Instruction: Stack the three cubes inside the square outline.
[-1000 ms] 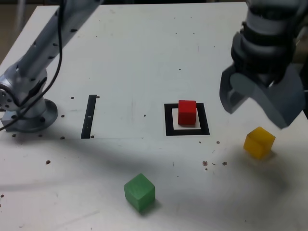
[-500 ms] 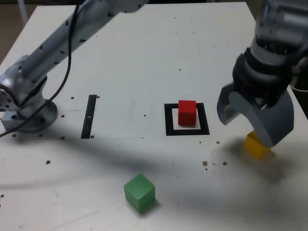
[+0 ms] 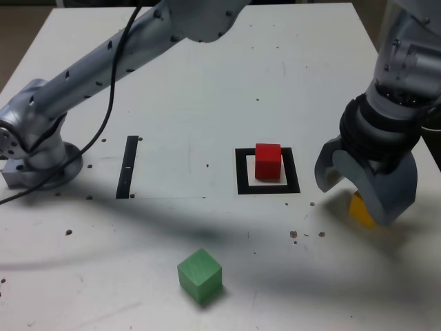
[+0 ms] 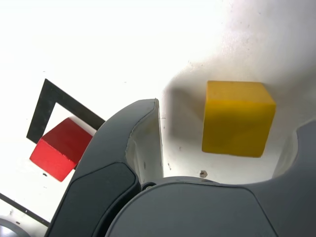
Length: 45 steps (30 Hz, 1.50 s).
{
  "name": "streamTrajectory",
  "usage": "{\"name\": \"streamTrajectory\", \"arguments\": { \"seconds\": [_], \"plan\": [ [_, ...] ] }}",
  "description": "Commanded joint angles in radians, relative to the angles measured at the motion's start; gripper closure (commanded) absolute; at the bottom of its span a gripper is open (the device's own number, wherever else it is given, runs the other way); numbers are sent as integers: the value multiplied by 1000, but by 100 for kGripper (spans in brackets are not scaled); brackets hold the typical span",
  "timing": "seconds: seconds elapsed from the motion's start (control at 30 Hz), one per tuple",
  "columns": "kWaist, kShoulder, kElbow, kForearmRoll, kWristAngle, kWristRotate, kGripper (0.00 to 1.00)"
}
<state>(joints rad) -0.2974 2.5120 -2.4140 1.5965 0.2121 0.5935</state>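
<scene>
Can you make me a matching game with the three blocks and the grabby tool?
1. red cube
2. green cube
3. yellow cube
4. tool

A. on the bare table, away from the tool
B. inside the square outline
C. open
D. between the open jaws, not gripped

Pairs: 1-B, 2-A, 3-D, 4-C

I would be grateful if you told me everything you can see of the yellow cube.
The yellow cube is plain and matte, with straight edges and no markings; its material is unclear. It sits flat on the white table, outside the black square. In the wrist view it lies between the open jaws of the gripper, apparently untouched; the exterior view shows it partly hidden behind them.
</scene>
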Motion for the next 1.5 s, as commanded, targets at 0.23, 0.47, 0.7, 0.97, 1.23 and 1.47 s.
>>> {"name": "streamTrajectory", "arguments": {
  "seconds": [0.23,0.47,0.7,0.97,1.23,1.47],
  "plan": [
    [1,2,-17,5,2,-23,48],
    [1,9,-24,-3,-11,-33,59],
    [1,16,-28,-7,-17,-34,59],
    [1,15,-28,-6,-20,-33,60],
    [1,10,-36,0,-25,-34,72],
    [1,-34,-30,18,-27,-41,73]
  ]
}}
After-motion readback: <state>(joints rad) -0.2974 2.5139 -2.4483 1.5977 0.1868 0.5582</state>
